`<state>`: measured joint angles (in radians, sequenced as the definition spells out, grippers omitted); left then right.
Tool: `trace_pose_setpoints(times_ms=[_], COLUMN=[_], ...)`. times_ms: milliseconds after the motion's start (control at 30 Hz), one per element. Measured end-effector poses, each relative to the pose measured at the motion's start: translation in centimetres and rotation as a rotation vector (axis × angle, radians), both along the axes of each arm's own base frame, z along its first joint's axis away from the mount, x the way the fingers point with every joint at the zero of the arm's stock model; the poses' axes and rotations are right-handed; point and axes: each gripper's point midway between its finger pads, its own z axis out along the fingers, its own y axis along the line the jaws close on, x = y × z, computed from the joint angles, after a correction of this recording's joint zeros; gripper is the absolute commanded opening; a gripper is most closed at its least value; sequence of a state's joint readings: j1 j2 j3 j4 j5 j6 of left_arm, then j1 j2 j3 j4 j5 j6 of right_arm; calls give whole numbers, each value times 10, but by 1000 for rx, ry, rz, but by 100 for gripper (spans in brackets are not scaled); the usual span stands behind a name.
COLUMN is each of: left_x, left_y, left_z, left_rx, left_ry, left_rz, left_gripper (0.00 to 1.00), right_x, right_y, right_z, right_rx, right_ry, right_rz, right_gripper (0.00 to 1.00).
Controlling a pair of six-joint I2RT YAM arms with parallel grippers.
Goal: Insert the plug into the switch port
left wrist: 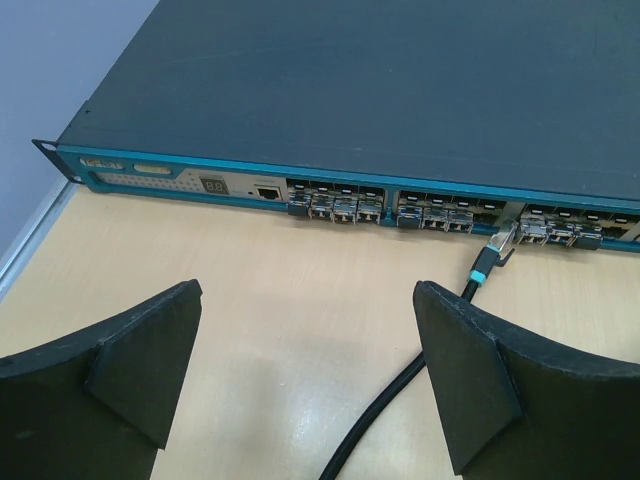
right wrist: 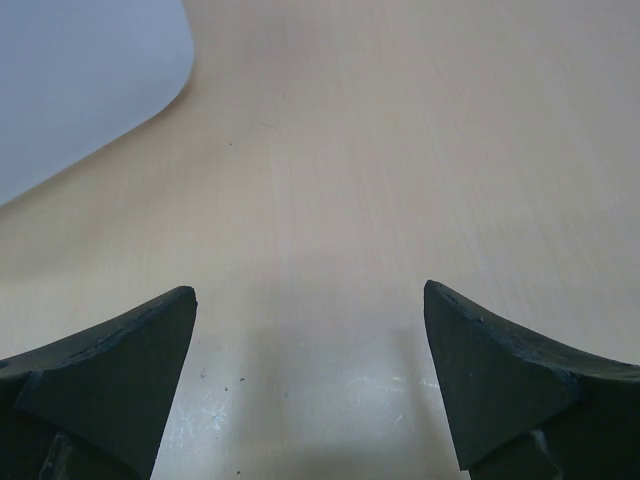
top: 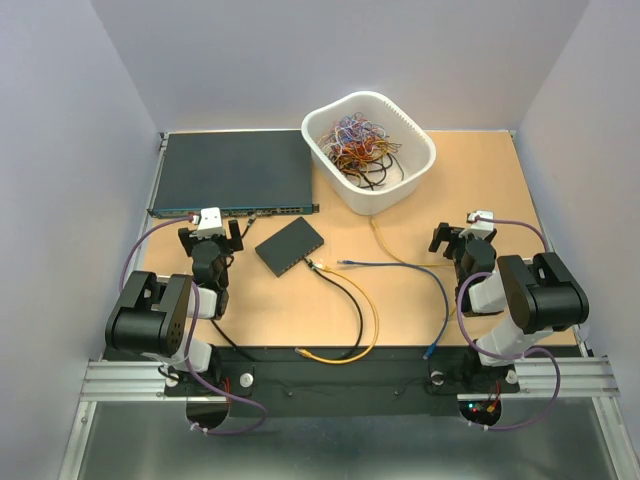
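Note:
The small flat black box lies in the middle of the table; its row of ports runs along its near right edge, too small to make out. A black and a yellow cable meet that edge. A blue cable's loose plug lies just right of the box. My left gripper is open and empty, left of the box, facing the wide rack unit. In the left wrist view a black cable with a teal-banded plug reaches the rack's front. My right gripper is open and empty over bare table.
A white tub of tangled wires stands at the back centre; its corner shows in the right wrist view. A loose yellow plug and a blue plug lie near the front edge. A yellow cable runs from the tub.

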<state>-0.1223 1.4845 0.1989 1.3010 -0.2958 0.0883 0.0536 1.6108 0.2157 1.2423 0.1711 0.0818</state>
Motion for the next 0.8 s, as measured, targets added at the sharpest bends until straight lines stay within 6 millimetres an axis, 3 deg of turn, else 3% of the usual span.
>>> trace_pose_setpoints(times_ms=[533,633,800], left_x=[0,0,0], left_y=[0,0,0], left_z=[0,0,0], left_rx=[0,0,0], left_ry=[0,0,0], left_rz=[0,0,0], left_gripper=[99,99,99], right_x=[-1,11,29], right_y=[-3,-3,12], right_z=[7,41,146], right_rx=[-1,8,74], right_ry=[2,-43,-215], right_rz=[-18,-25,45], right_gripper=[100,100,100])
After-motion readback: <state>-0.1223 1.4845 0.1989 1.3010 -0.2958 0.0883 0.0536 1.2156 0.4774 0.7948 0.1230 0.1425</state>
